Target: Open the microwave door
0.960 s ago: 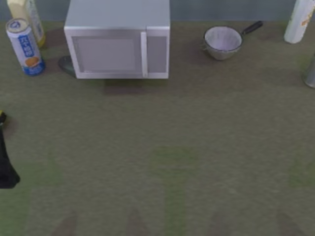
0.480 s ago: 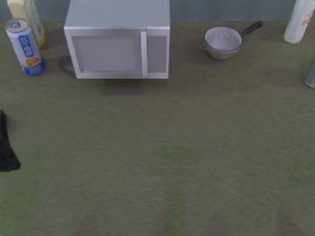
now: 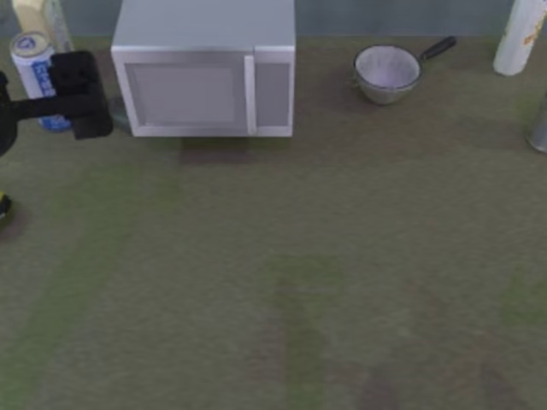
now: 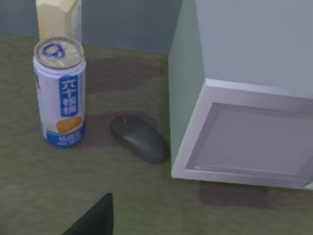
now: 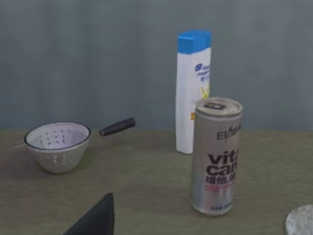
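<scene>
— At the table's back, left of centre, stands the microwave (image 3: 205, 67), long axis left to right, facing the near edge; the microwave door (image 3: 185, 92) sits flush.

— And the left gripper (image 3: 81, 94)?

— Beside the microwave's left side, half hiding the blue can (image 4: 59, 93); can't tell its grip. A grey mouse (image 4: 138, 137) lies between.

The microwave (image 3: 205, 64) is a boxy silver-grey unit sitting at the back of the table, left of centre, with its front facing the open tabletop. The microwave door (image 3: 186, 92) looks fully shut, flush with the front: white frame, big grey window, and a vertical white handle strip on its right edge next to the narrow grey control panel. The left wrist view catches the door's lower left corner and the oven's plain grey side wall.
</scene>
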`<action>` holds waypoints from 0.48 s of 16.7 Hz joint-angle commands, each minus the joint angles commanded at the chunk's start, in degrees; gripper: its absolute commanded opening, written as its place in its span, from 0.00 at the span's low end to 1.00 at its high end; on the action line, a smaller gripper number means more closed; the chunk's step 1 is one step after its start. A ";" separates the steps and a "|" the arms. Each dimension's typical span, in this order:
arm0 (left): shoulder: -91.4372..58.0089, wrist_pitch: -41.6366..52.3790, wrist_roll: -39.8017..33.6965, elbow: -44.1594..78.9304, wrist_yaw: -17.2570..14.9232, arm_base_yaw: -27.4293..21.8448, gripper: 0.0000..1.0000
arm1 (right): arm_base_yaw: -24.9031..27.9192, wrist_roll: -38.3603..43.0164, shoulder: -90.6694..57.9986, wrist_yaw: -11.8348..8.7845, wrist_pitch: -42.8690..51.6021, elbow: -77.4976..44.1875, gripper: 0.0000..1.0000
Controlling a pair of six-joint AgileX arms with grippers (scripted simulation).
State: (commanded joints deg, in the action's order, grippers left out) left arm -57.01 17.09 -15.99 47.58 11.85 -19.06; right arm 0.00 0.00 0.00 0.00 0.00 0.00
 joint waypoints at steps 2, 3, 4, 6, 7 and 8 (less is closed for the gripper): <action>-12.24 2.75 -3.39 9.81 2.13 -3.65 1.00 | 0.00 0.00 0.00 0.00 0.00 0.00 1.00; -18.05 4.14 -4.99 14.44 3.16 -5.42 1.00 | 0.00 0.00 0.00 0.00 0.00 0.00 1.00; -23.56 5.54 -6.50 18.78 4.16 -7.11 1.00 | 0.00 0.00 0.00 0.00 0.00 0.00 1.00; -33.55 8.35 -9.16 26.43 6.04 -10.24 1.00 | 0.00 0.00 0.00 0.00 0.00 0.00 1.00; -37.95 9.73 -10.30 29.69 6.89 -11.65 1.00 | 0.00 0.00 0.00 0.00 0.00 0.00 1.00; -41.90 11.05 -11.31 32.61 7.68 -12.93 1.00 | 0.00 0.00 0.00 0.00 0.00 0.00 1.00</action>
State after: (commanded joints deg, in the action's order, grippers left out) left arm -98.91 28.14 -27.30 80.19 19.53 -31.99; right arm 0.00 0.00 0.00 0.00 0.00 0.00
